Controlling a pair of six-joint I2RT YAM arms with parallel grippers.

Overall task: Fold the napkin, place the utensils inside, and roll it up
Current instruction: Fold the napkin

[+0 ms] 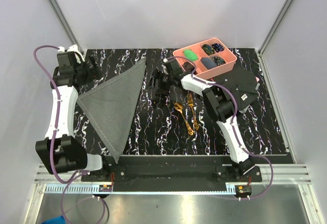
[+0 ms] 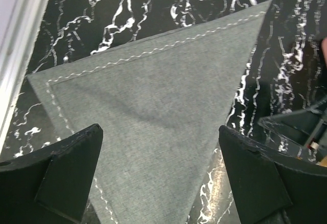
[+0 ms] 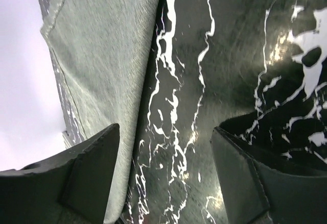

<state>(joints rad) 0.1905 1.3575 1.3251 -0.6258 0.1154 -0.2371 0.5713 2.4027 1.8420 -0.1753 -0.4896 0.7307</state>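
**Grey napkin folded into a triangle**

A black mat (image 1: 153, 132) with white streaks is spread on the table. The grey napkin (image 1: 115, 104) is laid flat on its left half, folded into a triangle. A pink tray (image 1: 219, 69) is set at the far right. The left claw (image 2: 161, 183) is held wide open over the napkin, with nothing gripped. The right claw (image 3: 166, 173) is held open by the napkin's right edge, with nothing gripped. The gold spoon (image 1: 183, 116) and fork (image 1: 193, 113) are seen side by side, right of the napkin.
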